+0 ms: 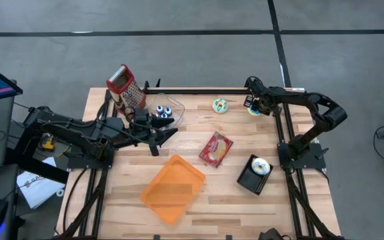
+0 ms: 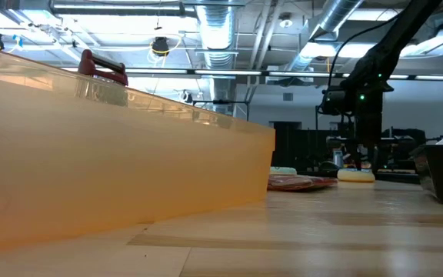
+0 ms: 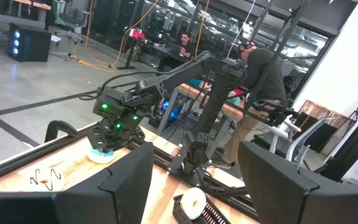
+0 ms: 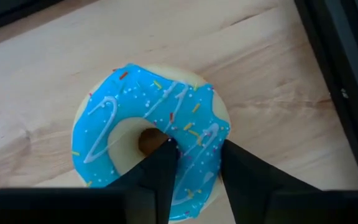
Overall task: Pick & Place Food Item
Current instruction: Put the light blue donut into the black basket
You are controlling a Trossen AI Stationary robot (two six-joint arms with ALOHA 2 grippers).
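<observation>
Now the right pincer [image 1: 253, 105] is down at the worktop's [image 1: 245, 200] two o'clock corner, right on the blue-iced doughnut [image 4: 151, 140]. From its wrist, one finger [image 4: 160, 165] sits in the doughnut's hole and the other presses the outer rim, so the ring's wall is pinched between them while the doughnut lies flat on the wood. A green-iced doughnut [image 1: 220, 105] rests just toward nine o'clock of it. At four o'clock, a black basket [image 1: 249, 180] holds a white doughnut [image 1: 261, 167]. The left pincer [image 1: 167, 125] hovers near ten o'clock, fingers apart, holding nothing. An orange tray [image 1: 172, 188] sits at six o'clock.
</observation>
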